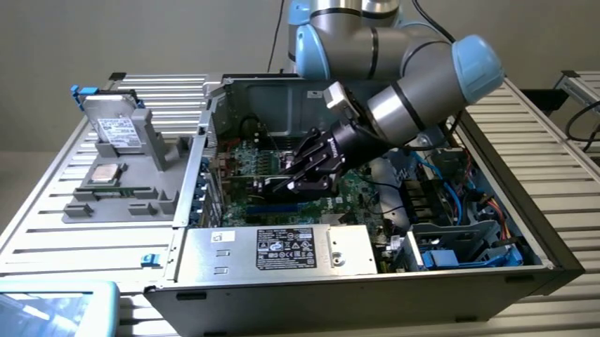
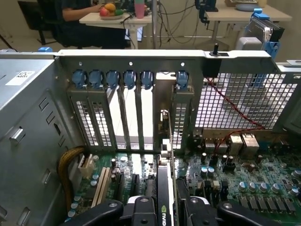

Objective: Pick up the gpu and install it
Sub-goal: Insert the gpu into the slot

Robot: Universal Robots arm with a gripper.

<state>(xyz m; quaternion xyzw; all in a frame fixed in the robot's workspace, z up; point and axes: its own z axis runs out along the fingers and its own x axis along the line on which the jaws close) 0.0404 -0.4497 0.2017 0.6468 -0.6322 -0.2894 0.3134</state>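
Observation:
My gripper (image 1: pixel 305 184) reaches down into the open computer case (image 1: pixel 525 232), just above the green motherboard (image 1: pixel 246 156). It is shut on the gpu (image 1: pixel 255 180), a thin card held on edge. In the wrist view the gpu (image 2: pixel 165 186) runs edge-on between the two black fingers (image 2: pixel 141 209), with a green logo near them. Its silver bracket (image 2: pixel 164 127) stands upright at the open expansion slot in the case's rear panel (image 2: pixel 141 54). The card's lower edge is close to the motherboard (image 2: pixel 244 183); I cannot tell whether it sits in the slot.
A grey power supply (image 1: pixel 281 249) with a white label lies along the case's near side. Blue cables and a drive cage (image 1: pixel 459 249) fill the exterior view's right. A grey tray (image 1: pixel 122 196) at the left holds a labelled hard drive (image 1: pixel 117 131). Slot covers with blue clips (image 2: pixel 117 80) flank the opening.

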